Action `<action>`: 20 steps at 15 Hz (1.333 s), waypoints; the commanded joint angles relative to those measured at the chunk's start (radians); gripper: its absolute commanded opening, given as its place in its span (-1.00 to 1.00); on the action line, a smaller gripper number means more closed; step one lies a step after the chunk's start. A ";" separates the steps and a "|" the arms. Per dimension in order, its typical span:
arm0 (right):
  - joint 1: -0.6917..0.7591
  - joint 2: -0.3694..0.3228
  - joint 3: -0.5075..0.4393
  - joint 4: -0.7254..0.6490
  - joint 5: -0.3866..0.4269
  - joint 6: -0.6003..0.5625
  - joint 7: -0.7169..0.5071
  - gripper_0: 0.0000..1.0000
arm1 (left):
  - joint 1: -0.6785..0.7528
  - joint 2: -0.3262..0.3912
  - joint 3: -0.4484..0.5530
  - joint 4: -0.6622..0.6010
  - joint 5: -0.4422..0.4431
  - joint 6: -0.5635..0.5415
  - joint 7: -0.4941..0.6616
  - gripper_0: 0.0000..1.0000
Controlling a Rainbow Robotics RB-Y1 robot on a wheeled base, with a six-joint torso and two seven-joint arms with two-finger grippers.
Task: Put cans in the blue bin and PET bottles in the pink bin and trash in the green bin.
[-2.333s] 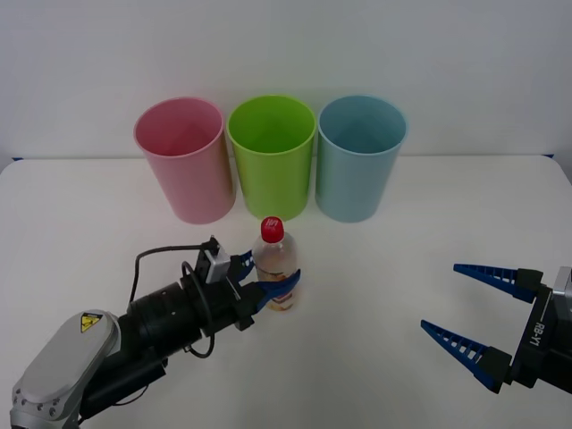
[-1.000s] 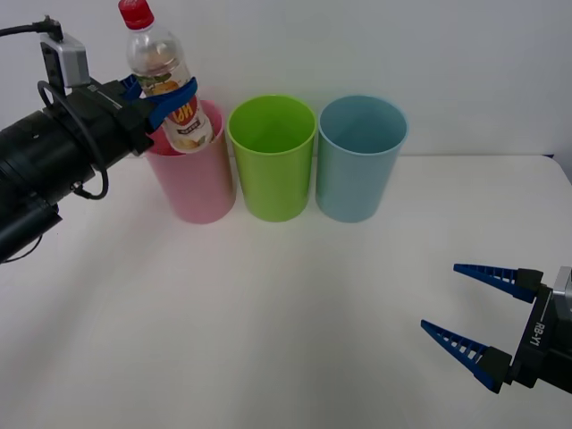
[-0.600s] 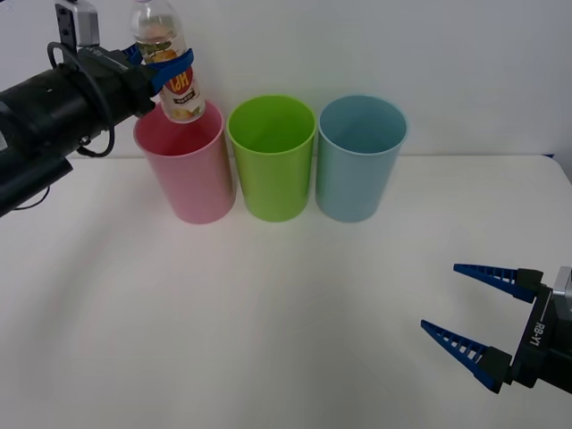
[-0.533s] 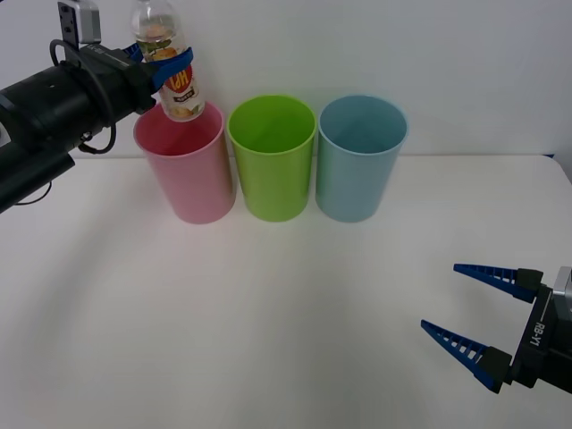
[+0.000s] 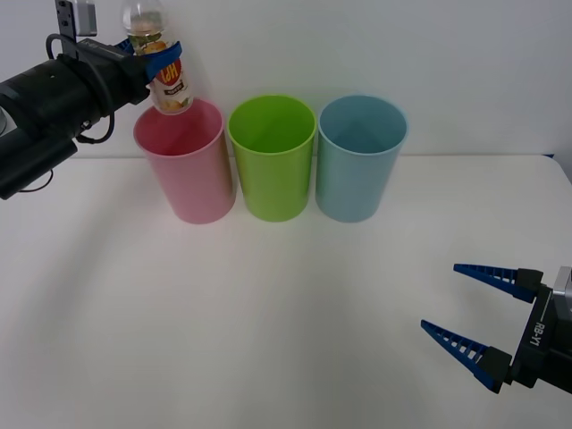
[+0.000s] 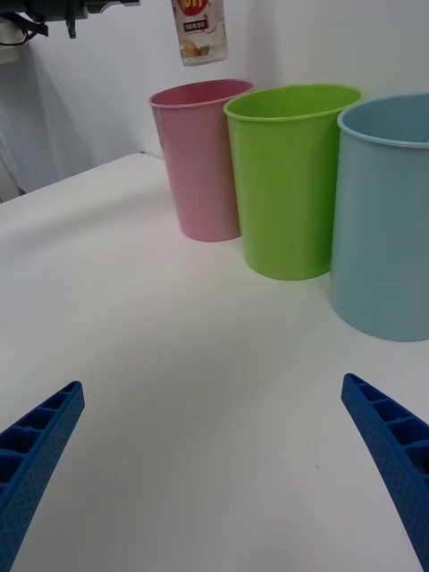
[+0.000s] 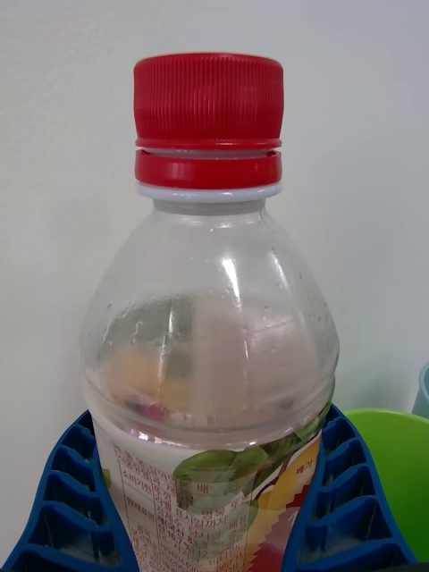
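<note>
Bottle (image 5: 159, 55) up high, upright, cap on top, pinched at the label by the left gripper (image 5: 154, 61) and hanging right above the middle of the pink bin (image 5: 183, 161). Straight down is the way in, I'd say. Right gripper (image 5: 483, 315) sits low and far off, fingers spread wide.

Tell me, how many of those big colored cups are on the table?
3, in a row at the table's far side: the pink bin on the left, the green bin in the middle, the blue bin on the right. Their insides are partly hidden.
</note>
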 commanded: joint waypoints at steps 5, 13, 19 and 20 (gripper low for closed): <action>0.000 0.000 0.000 0.000 0.000 0.000 0.000 1.00 | 0.000 0.000 0.000 0.002 0.015 0.000 0.006 1.00; 0.000 0.000 0.000 0.000 0.000 0.000 0.000 1.00 | 0.001 0.000 0.001 0.000 0.068 -0.043 -0.005 1.00; 0.000 0.000 0.000 0.000 0.000 0.000 0.000 1.00 | 0.017 0.059 0.001 0.000 0.254 -0.156 -0.123 1.00; 0.000 0.000 0.000 0.000 0.000 0.000 0.000 1.00 | 0.023 0.070 0.003 0.000 0.288 -0.182 -0.147 1.00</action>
